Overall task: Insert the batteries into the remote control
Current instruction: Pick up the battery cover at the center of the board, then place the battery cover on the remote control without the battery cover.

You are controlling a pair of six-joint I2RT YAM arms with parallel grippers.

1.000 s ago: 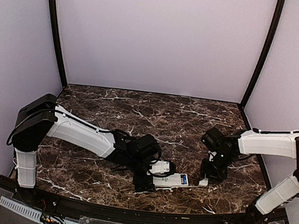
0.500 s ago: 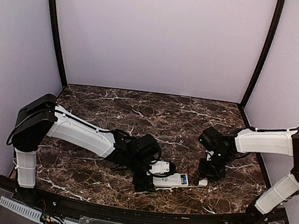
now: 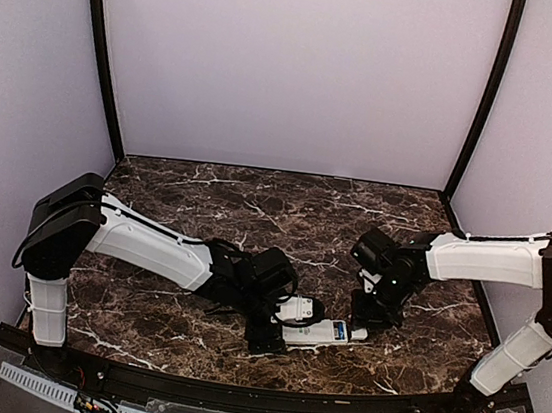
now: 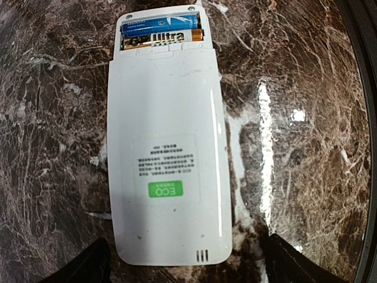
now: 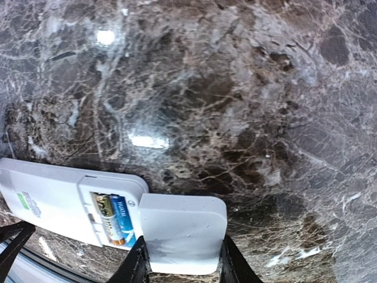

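one remote control [image 3: 326, 332] lies face down at 6 o'clock in the top view. left wrist view: the left gripper [image 4: 188, 268] stands spread, clear of its long edges, with no hold on the light, slick plastic, with the batteries [image 4: 160, 30] seated at 12 o'clock. right wrist view: the right gripper [image 5: 182, 268] pinches the cover [image 5: 184, 227] at 6 o'clock, just beside the battery end.
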